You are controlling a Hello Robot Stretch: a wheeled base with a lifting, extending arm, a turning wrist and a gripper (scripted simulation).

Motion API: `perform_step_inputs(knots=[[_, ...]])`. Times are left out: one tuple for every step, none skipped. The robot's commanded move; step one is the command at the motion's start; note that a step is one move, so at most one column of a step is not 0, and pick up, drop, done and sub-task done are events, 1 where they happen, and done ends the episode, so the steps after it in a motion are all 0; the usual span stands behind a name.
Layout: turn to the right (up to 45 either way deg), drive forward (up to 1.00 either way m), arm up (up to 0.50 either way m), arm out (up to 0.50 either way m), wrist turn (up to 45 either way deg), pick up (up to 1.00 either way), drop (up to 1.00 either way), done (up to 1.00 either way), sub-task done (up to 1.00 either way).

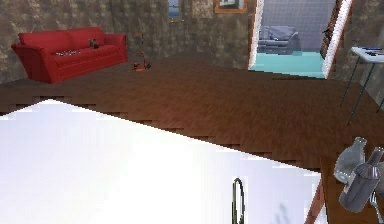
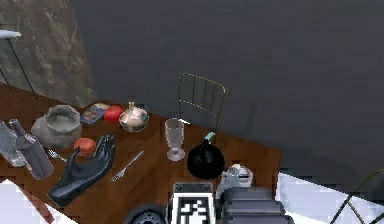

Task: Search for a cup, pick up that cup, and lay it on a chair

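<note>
The gripper (image 2: 152, 213) is a dark shape at the near edge of the arm side view, right of a white marker square (image 2: 195, 207). Its far end cannot be made out, so I cannot tell how its fingers are set or whether it holds anything. Just beyond the marker a round black flask (image 2: 205, 160) stands on the brown wooden table (image 2: 150, 180). Left of the flask and a little farther stands the clear glass cup (image 2: 176, 138), upright. Past the table's far edge is a chair (image 2: 201, 96) with a thin brass frame. Left of the cup lie a fork (image 2: 127, 166) and a black hand sculpture (image 2: 85, 172), with a brassy pot (image 2: 134, 117) farther back. In the forward view a red sofa (image 1: 70, 52) stands against the far wall on the left.
</note>
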Motion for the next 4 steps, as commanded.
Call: perform_step_inputs(knots=[[0.0,0.00,0.00,0.50,0.0,0.00,0.00,0.00,0.00],[0.0,0.00,0.00,0.00,45.0,0.00,0.00,0.00,0.00],[0.0,0.00,0.00,0.00,45.0,0.00,0.00,0.00,0.00],[0.0,0.00,0.00,0.00,45.0,0.00,0.00,0.00,0.00]])
